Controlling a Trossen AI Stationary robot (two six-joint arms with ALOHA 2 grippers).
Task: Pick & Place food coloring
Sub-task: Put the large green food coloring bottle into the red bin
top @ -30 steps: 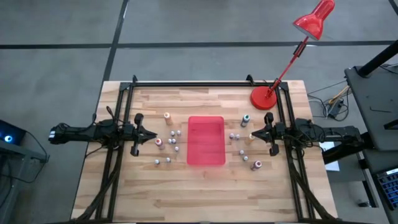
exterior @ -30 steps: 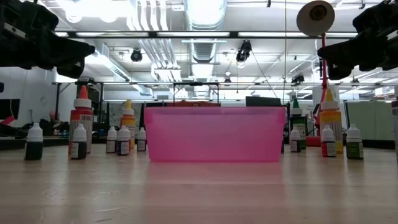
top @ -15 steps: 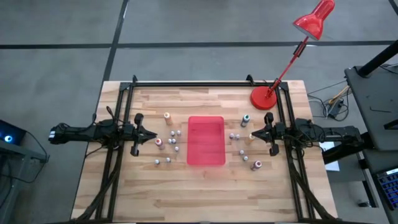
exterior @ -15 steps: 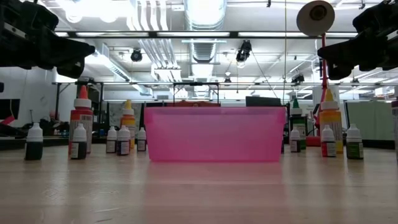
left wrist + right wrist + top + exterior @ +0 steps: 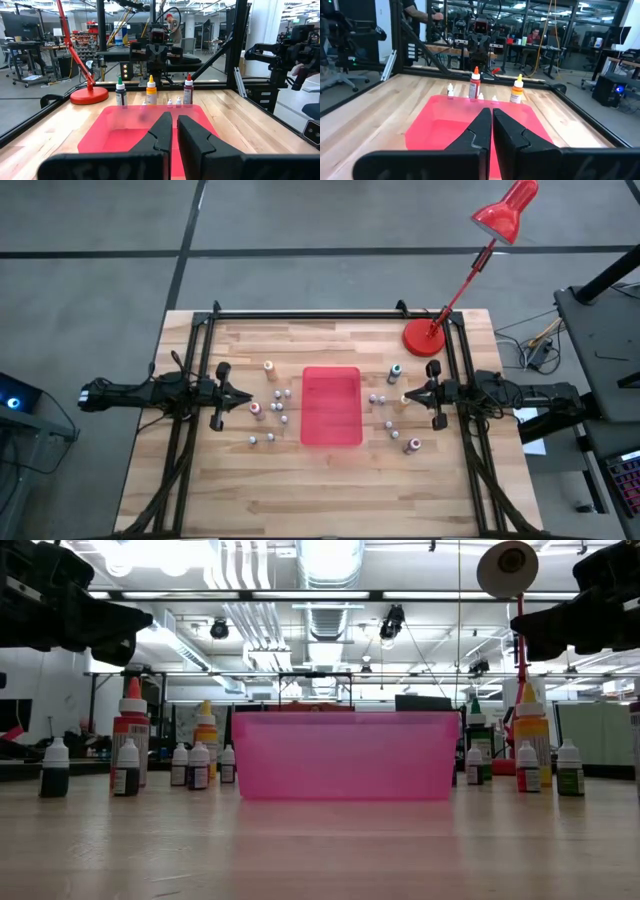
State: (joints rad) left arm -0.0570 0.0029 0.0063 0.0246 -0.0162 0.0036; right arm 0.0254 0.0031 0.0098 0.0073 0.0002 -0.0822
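Observation:
The food coloring bottles stand upright on the wooden table on both sides of the flat red tray point(image 5: 331, 406). Left of it are an orange one point(image 5: 270, 368), a red one point(image 5: 256, 409) and several tiny pale-capped ones point(image 5: 281, 407). Right of it are a teal one point(image 5: 395, 372), a red one point(image 5: 412, 445) and several tiny ones point(image 5: 390, 428). My left gripper point(image 5: 243, 394) hovers shut at the tray's left, pointing at it. My right gripper point(image 5: 406, 394) hovers shut at the tray's right, facing it. Neither touches a bottle.
A red desk lamp stands with its round base point(image 5: 423, 338) on the table's far right corner, its head leaning out beyond the table. Black frame rails point(image 5: 330, 314) run along the far edge and both sides. Bare wood point(image 5: 330, 490) lies toward the near edge.

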